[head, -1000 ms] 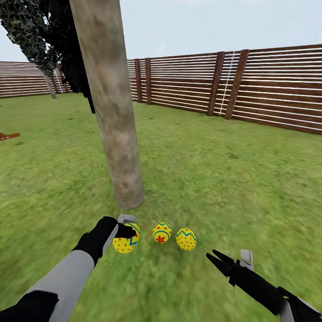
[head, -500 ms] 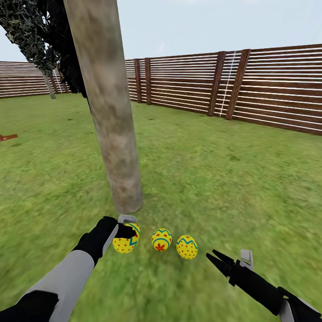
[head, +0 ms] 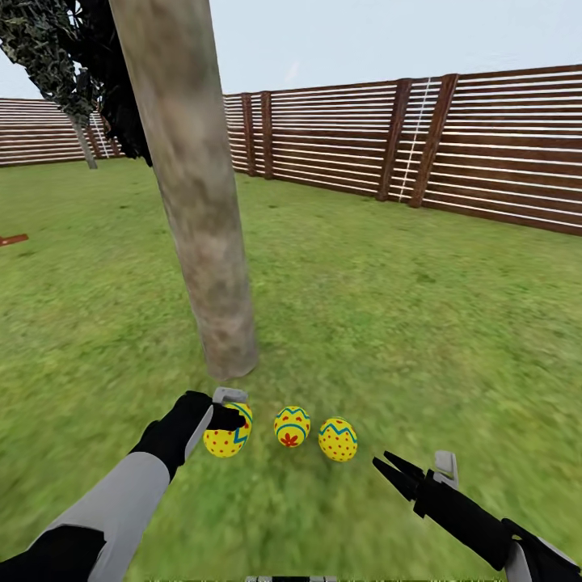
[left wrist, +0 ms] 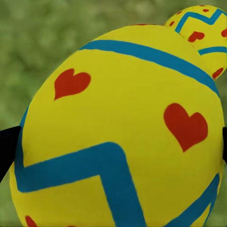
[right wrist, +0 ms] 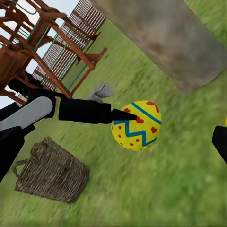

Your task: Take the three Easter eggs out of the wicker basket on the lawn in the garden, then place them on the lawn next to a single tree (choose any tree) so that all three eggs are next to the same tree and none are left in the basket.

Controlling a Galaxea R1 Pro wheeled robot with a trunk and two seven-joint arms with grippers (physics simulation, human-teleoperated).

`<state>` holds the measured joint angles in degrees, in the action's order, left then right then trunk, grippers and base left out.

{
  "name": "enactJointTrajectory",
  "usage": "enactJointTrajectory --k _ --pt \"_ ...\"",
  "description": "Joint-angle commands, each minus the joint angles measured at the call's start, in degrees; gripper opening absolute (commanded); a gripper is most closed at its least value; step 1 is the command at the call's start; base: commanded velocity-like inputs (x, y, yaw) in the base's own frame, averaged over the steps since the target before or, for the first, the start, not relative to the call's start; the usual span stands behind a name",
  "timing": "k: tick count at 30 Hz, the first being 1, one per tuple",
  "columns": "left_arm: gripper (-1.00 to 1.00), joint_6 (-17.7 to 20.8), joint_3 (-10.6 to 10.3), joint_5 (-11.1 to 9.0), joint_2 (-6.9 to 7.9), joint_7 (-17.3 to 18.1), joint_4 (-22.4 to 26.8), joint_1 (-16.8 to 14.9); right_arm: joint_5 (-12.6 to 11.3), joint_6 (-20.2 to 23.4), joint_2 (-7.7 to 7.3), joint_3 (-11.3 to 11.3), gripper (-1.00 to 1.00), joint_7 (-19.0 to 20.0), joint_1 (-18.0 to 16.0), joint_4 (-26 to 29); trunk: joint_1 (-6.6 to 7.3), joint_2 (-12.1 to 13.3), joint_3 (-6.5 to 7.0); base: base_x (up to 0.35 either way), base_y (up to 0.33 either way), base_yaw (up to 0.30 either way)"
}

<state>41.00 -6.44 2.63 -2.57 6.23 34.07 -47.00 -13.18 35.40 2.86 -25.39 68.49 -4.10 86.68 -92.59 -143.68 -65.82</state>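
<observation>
In the head view three smooth, glossy yellow eggs with blue-green zigzag bands and red marks form a short row, two on the mottled green lawn (head: 420, 307) and one held above it in the left gripper, just in front of the foot of the thick, rough grey-beige tree trunk (head: 198, 202), which leans slightly and rises out of frame. The heart-marked yellow egg (head: 228, 435) at the left end sits between the fingers of the black left gripper (head: 234, 412), which pinches it from above and the side; the flower-marked yellow egg (head: 292, 426) and the red-dotted yellow egg (head: 338, 439) rest free on the grass, near each other but apart, each with its long axis roughly upright. The black right gripper (head: 396, 469) hovers low beside the dotted egg, not touching it, its pointed fingers spread. A brown slatted wooden fence (head: 485, 145) closes the yard behind. In the left wrist view the heart-marked egg (left wrist: 118, 137) sits between the two dark fingertips (left wrist: 7, 146) at either edge, its pointed end toward the flower-marked egg (left wrist: 203, 33) behind it. In the right wrist view the left gripper's finger touches the heart-marked egg (right wrist: 137, 125), which is held near the trunk (right wrist: 170, 38); the tan open-weave wicker basket (right wrist: 52, 172) stands well apart on the grass, before a brown wooden playset (right wrist: 42, 52).
</observation>
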Motion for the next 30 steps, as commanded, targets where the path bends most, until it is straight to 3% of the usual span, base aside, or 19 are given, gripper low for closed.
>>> enactJointTrajectory --k 1,9,30 --pt "-1.0 0.2 -0.1 0.3 0.02 0.3 0.1 0.0 -0.2 0.5 0.03 -0.1 1.0 0.3 0.0 0.1 -0.01 0.0 -0.28 0.0 0.0 0.0" --pt "-1.0 0.2 -0.1 0.3 0.24 0.6 5.4 0.3 -0.1 0.4 0.04 -0.1 1.0 0.6 0.0 0.2 -0.22 -0.1 -2.05 0.0 0.0 0.0" --pt "-1.0 0.2 -0.1 0.3 0.38 0.2 9.0 0.3 -0.1 0.5 0.02 -0.1 1.0 0.5 0.0 0.2 -0.76 -0.4 -6.7 0.0 0.0 0.0"
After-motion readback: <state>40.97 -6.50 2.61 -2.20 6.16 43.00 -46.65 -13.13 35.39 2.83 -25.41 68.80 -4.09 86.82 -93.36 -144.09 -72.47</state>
